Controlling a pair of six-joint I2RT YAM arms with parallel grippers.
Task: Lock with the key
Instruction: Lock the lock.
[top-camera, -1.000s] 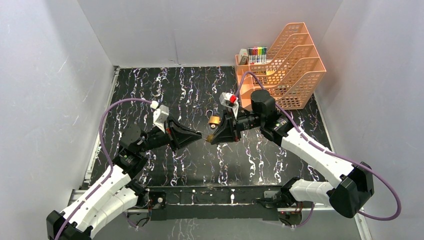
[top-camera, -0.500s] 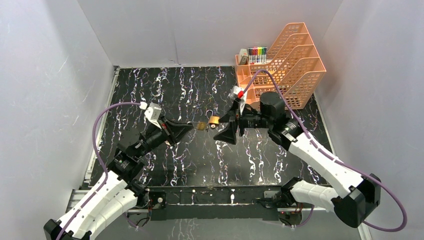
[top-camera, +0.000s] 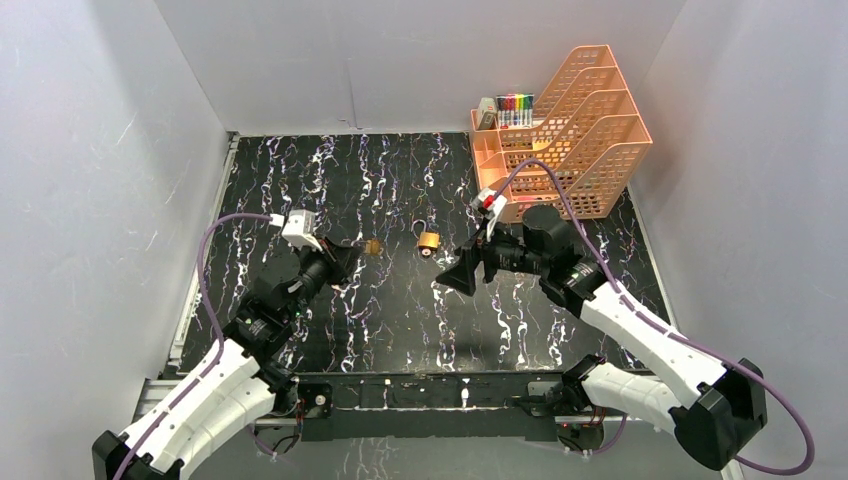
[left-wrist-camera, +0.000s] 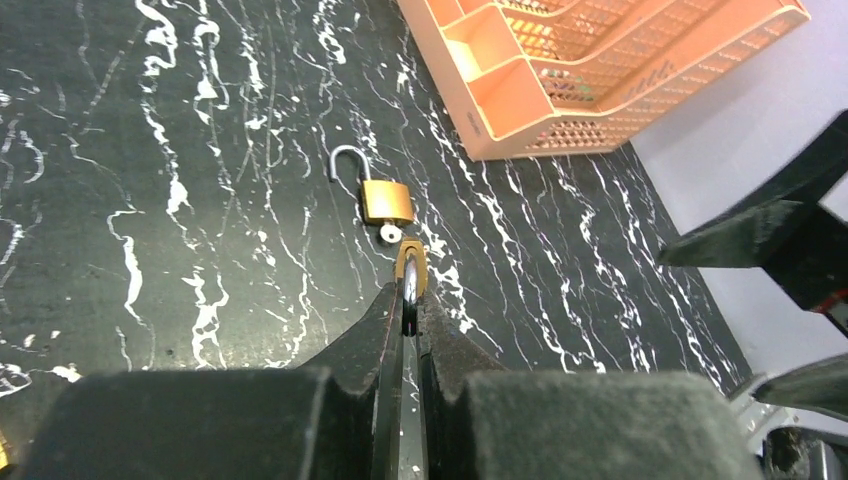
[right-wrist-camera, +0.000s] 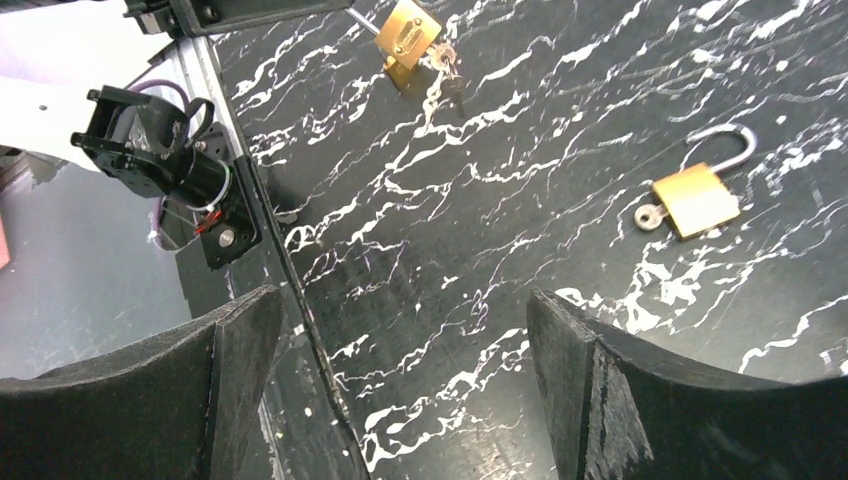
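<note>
My left gripper (top-camera: 352, 252) (left-wrist-camera: 408, 295) is shut on a small brass padlock (top-camera: 372, 246) (left-wrist-camera: 410, 265) (right-wrist-camera: 405, 32), held well above the black marbled table. A key (right-wrist-camera: 442, 55) sticks out of that padlock. A second brass padlock (top-camera: 428, 240) (left-wrist-camera: 386, 200) (right-wrist-camera: 695, 200) lies on the table just beyond it. Its shackle is swung open and a key (left-wrist-camera: 390, 233) (right-wrist-camera: 648, 215) sits in its keyhole. My right gripper (top-camera: 462, 270) (right-wrist-camera: 400, 300) hangs wide open to the right of both padlocks, with nothing between its fingers.
An orange tiered file tray (top-camera: 570, 120) (left-wrist-camera: 600, 70) stands at the back right, with a pack of coloured markers (top-camera: 515, 105) in it. White walls close in the table on three sides. The arms' base rail (top-camera: 430, 390) runs along the near edge.
My right gripper has opened and drawn back to the right, away from the held padlock. My left gripper has pulled back to the left, carrying that padlock with it.
</note>
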